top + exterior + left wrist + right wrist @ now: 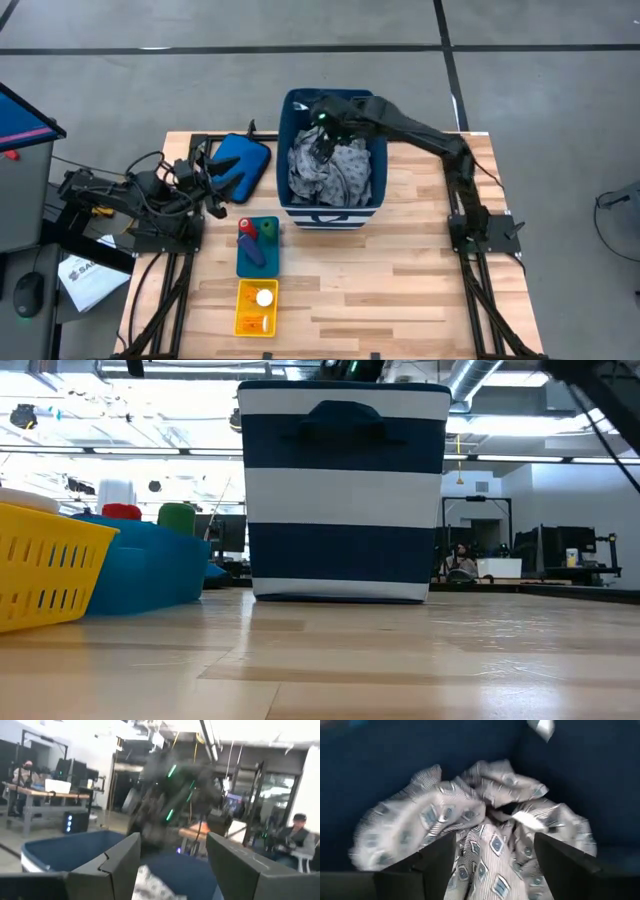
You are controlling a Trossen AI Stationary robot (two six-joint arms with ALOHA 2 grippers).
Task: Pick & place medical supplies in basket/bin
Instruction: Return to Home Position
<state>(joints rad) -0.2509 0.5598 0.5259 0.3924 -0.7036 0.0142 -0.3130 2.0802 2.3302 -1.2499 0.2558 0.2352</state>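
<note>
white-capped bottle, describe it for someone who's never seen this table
In the high view, find the tall navy bin under the right gripper. Below its left corner sits a teal tray, then a yellow basket. The bottle sits in that basket, the only thing with a round white cap.

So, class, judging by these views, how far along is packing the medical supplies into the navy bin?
Done: the gown lies inside the bin.
In hand: nothing. The right gripper hangs over the gown with its fingers open, and the left gripper waits open near the table's left side.
Left: the cylinders in the teal tray, and the white-capped bottle in the yellow basket.
</note>
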